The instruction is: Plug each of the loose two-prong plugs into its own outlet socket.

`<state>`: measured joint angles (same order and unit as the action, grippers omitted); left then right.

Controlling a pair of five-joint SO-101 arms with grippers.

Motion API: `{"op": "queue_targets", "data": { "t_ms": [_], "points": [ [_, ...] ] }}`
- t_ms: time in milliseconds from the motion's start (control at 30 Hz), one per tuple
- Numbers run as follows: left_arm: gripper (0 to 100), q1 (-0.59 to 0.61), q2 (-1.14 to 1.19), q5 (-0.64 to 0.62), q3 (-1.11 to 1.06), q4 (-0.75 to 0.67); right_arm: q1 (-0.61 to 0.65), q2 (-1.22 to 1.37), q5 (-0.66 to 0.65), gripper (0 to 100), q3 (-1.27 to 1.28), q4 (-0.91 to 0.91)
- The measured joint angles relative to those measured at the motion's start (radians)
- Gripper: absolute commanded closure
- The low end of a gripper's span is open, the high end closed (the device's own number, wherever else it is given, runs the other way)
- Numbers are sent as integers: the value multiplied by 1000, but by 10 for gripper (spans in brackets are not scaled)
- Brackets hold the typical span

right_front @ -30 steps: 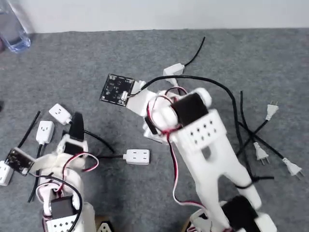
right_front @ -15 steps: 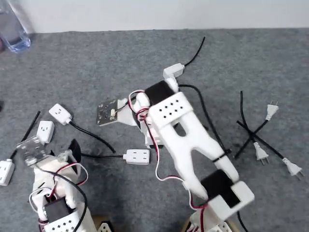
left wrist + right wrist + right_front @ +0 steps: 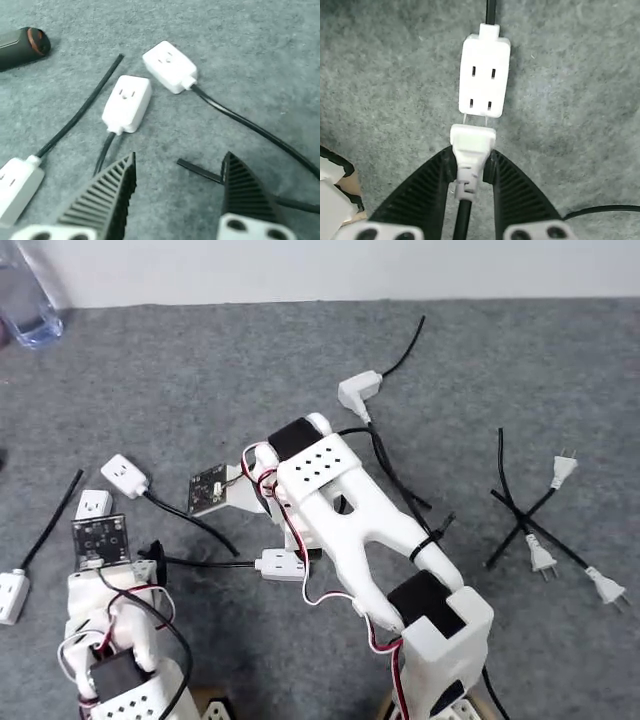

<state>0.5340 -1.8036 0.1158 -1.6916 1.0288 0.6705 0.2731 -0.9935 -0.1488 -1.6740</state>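
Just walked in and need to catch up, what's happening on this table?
The right end effector grips a white two-prong plug, its prongs right against the end of a white outlet socket on the gray mat, not seated. The left end effector hangs open and empty near two other sockets. Three loose plugs lie off to the side.

Sockets [image 3: 124, 474], plugs [image 3: 541, 558] on grey carpet [image 3: 200, 350]

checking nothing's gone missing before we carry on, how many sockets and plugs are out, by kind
outlet sockets: 5
loose plugs on the table: 3
plug held in the right tool: 1
plug already in a socket: 1
total: 10
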Motion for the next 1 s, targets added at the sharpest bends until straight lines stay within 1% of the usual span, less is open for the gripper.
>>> {"op": "queue_targets", "data": {
  "t_ms": [100,267,367,600,1000],
  "points": [
    [736,48,0,0,0,-14,0,0,6,991,0,0],
    [736,64,0,0,0,-14,0,6,6,991,35,21],
    [736,66,0,0,0,-14,0,6,6,991,94,54],
    [736,63,0,2,0,-14,5,6,6,991,104,94],
    [736,63,0,2,0,-14,15,6,5,991,104,98]
  ]
}}
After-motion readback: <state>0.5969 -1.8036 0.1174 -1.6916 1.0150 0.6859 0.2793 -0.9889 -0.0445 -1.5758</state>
